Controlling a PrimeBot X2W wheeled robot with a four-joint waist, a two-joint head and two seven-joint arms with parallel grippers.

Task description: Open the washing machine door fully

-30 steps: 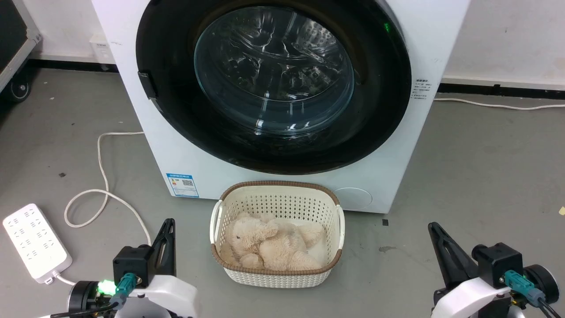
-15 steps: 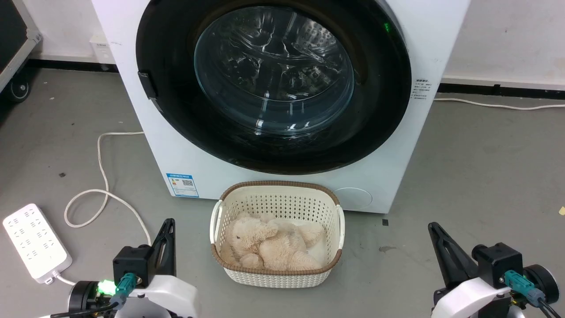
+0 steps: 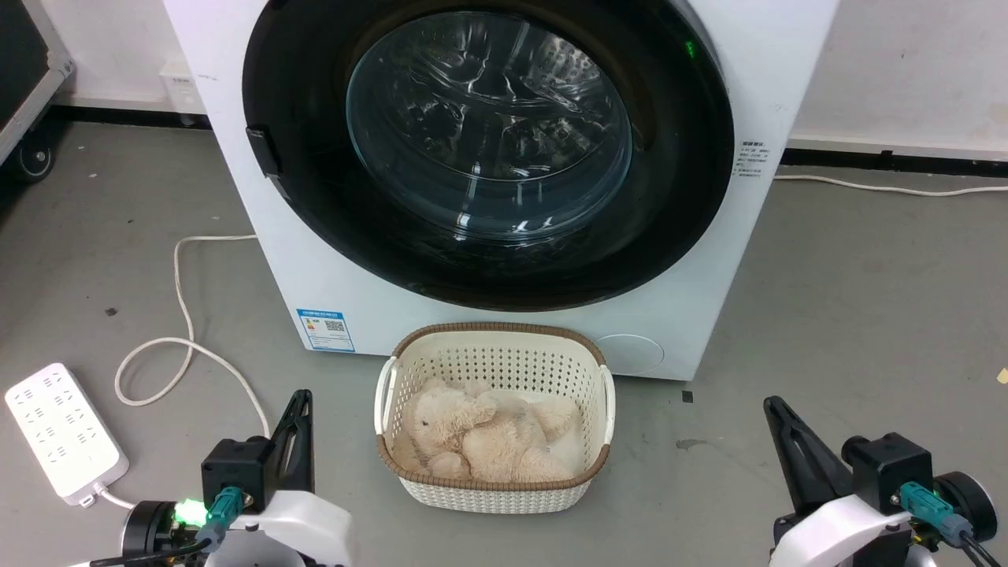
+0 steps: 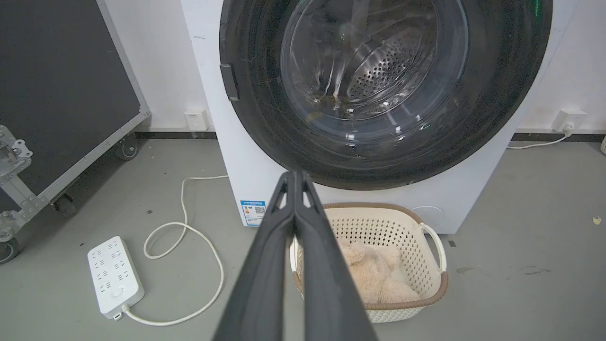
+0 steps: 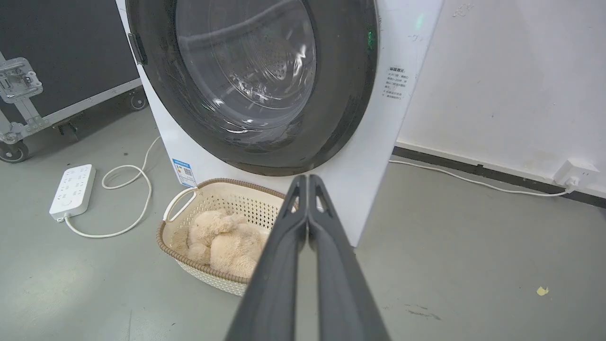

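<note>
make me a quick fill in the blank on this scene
1. The washing machine door is ____ against the washing machine.
2. The basket holding a plush toy stands in ____ of the machine.
3. The left gripper and right gripper each have fingers pressed ____.
4. The power strip lies on the robot's ____ side.
Missing: shut; front; together; left.

A workshop-like test room: washing machine (image 3: 354,299) on bare grey floor (image 3: 866,315), wheeled flight case (image 4: 57,94), power strip (image 3: 63,431).
</note>
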